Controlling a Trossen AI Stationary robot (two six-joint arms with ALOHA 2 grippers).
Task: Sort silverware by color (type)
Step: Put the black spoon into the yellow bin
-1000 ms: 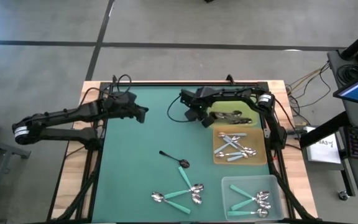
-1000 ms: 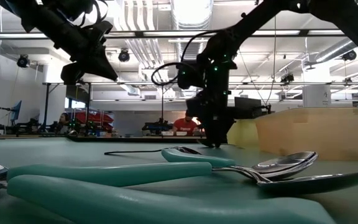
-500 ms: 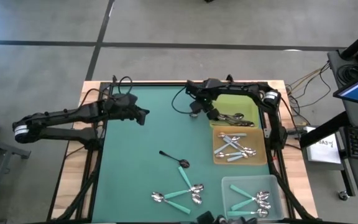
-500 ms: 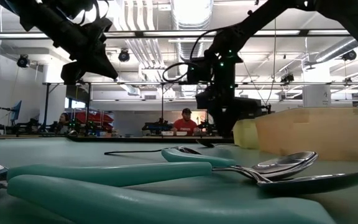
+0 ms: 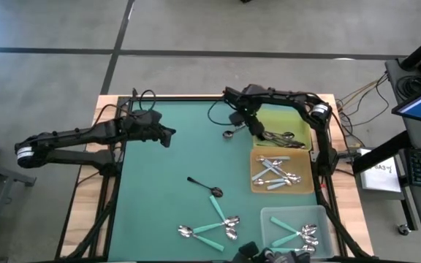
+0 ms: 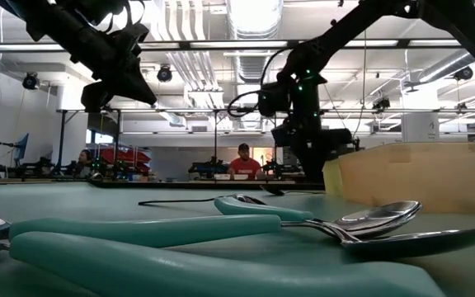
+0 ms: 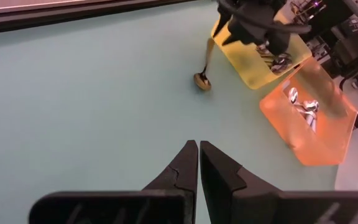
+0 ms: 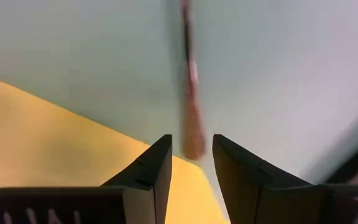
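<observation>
The yellow tray [image 5: 282, 120] sat at the far right corner of the green table [image 5: 167, 183], and everything else is placed from it. The right gripper [image 5: 248, 123] hung over the tray's left edge, its jaws apart with a gap between them, and a dark-handled spoon [image 5: 234, 129] sloped down from just under them, its bowl on the table just beside the tray. The wrist view was blurred, but it showed the handle [image 8: 190, 106] in the gap between the fingers, not pinched by them. More dark spoons [image 5: 282, 137] lay inside the yellow tray. Just nearer the front than that tray, the orange tray [image 5: 307, 186] held light blue spoons [image 5: 272, 172], and beyond it toward the front edge the clear tray [image 5: 269, 219] held teal-handled spoons [image 5: 294, 235]. Well to the left of the yellow tray, at the same depth, the left gripper [image 5: 168, 135] waited above the table with its jaws together, holding nothing. Out on the open table, away from the yellow tray toward the front, a lone dark spoon [image 5: 205, 185] lay at the middle, and a cluster of teal spoons [image 5: 214, 223] lay nearer the front edge.
</observation>
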